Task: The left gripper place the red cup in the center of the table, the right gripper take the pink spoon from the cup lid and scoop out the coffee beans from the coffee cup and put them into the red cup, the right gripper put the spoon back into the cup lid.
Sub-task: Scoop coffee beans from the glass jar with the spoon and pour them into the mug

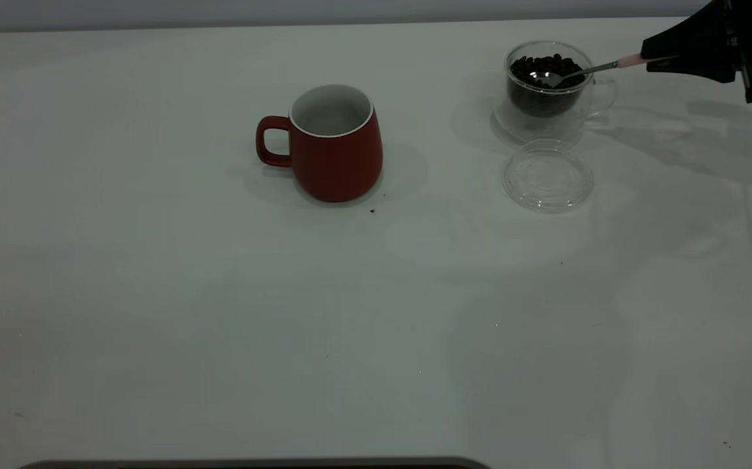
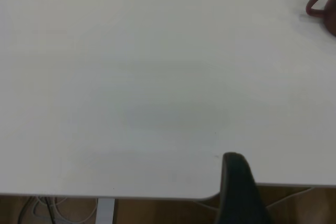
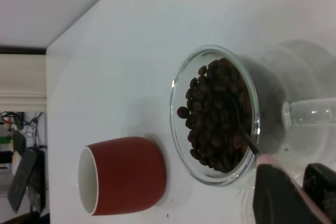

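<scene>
While the red cup (image 1: 336, 144) stands upright near the middle of the tabletop (image 1: 154, 293) in the exterior view, handle turned to that view's left, the right gripper (image 1: 665, 60) reaches in from the upper right, its fingers pinching the pale handle of the pink spoon (image 1: 584, 70). The spoon's bowl rests on the coffee beans (image 1: 545, 67) inside the coffee cup (image 1: 548, 88); just in front of that cup lies the cup lid (image 1: 547, 176), bare.

From the left wrist, one dark finger of the left gripper (image 2: 239, 190) shows at the tabletop's edge — whether the fingers are spread I cannot tell — with the red cup's handle far off.

From the right wrist, the spoon dips into the beans, the red cup just beside the glass.
</scene>
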Available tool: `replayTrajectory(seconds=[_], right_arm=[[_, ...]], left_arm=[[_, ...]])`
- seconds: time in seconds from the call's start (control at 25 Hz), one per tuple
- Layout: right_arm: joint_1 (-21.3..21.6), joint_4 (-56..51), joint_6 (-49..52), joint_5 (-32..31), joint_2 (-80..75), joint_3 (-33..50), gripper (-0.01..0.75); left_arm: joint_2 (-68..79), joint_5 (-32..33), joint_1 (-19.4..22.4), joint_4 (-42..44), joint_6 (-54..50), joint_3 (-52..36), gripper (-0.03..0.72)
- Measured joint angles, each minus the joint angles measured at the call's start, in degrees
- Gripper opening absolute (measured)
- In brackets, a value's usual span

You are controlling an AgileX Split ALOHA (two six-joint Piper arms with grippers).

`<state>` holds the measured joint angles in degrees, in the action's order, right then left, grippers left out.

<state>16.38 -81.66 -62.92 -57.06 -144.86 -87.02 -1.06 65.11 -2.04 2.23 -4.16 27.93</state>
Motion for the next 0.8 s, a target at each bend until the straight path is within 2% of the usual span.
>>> replayTrajectory(seconds=[0.8], right_arm=[[0.3,-0.2,7.1,-3.9,-0.2,0.0,0.101]], left_arm=[[0.0,0.0,0.0,0.0,0.0,0.0,0.493]])
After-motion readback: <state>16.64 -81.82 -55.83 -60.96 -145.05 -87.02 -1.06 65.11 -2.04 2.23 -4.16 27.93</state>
